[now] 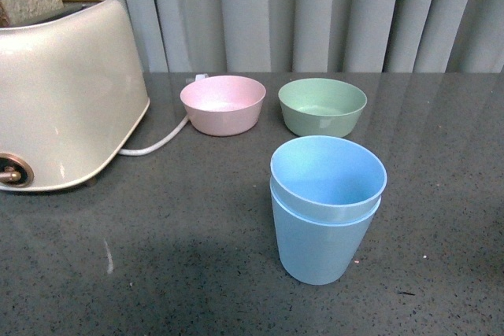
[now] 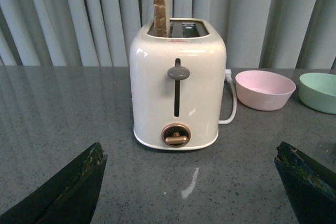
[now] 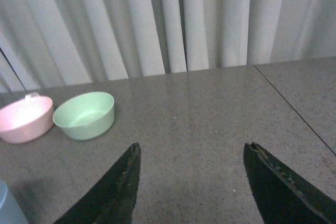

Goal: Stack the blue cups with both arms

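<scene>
Two light-blue cups stand nested one inside the other, upright on the dark table, right of centre in the front view. A sliver of blue cup shows at the edge of the right wrist view. Only a bit of my right gripper appears in the front view, at the right edge. My left gripper is open over bare table, facing the toaster. My right gripper is open too, with only tabletop between its fingers.
A cream toaster with a slice of bread and a white cord stands at the left. A pink bowl and a green bowl sit behind the cups. Grey curtains hang behind the table.
</scene>
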`<state>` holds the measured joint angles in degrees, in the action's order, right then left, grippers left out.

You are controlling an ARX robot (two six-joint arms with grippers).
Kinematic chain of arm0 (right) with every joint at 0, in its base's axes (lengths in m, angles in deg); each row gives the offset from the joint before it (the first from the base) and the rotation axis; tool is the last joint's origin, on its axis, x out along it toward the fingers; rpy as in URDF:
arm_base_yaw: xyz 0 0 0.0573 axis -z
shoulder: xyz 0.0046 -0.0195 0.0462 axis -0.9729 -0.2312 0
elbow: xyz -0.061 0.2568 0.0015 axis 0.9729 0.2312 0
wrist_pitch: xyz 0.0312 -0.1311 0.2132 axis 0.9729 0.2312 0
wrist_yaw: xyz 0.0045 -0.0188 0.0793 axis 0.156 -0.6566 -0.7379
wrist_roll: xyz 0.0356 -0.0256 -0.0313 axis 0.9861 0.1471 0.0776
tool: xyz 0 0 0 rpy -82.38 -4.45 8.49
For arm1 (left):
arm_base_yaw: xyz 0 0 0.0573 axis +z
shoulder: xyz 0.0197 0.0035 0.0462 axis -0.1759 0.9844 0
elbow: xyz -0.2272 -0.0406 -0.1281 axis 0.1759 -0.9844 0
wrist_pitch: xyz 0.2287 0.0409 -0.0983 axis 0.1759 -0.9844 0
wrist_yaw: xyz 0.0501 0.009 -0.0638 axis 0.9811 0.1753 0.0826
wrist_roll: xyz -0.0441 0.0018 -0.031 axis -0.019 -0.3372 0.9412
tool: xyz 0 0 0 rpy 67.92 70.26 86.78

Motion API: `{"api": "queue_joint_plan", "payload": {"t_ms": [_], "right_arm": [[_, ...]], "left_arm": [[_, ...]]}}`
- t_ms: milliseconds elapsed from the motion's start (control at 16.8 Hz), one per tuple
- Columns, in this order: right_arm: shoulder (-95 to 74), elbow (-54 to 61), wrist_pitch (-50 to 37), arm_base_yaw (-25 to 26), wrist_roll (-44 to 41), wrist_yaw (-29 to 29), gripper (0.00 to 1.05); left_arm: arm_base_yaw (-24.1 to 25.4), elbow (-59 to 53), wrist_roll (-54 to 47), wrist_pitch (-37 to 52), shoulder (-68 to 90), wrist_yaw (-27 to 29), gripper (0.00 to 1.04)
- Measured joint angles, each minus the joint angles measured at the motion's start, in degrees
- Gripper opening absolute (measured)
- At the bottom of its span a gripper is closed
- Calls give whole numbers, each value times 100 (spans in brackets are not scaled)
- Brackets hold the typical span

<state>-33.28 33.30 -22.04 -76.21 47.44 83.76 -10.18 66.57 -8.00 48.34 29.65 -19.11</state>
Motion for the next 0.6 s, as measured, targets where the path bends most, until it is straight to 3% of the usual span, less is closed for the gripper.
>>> {"api": "queue_joint_plan", "payload": {"t_ms": [60, 298, 358, 596], "right_arm": [[439, 63, 372, -11, -297, -15, 54], [1108, 455, 505, -42, -605, -37, 8], [1233, 544, 553, -42, -645, -35, 2], [1703, 769, 765, -42, -682, -35, 2]], "left_arm": [[-2, 0, -2, 2, 0, -7, 98], [0, 0, -2, 0, 0, -7, 98], [-2, 0, -2, 0, 0, -9, 98], [0, 0, -2, 0, 0, -7, 98]]}}
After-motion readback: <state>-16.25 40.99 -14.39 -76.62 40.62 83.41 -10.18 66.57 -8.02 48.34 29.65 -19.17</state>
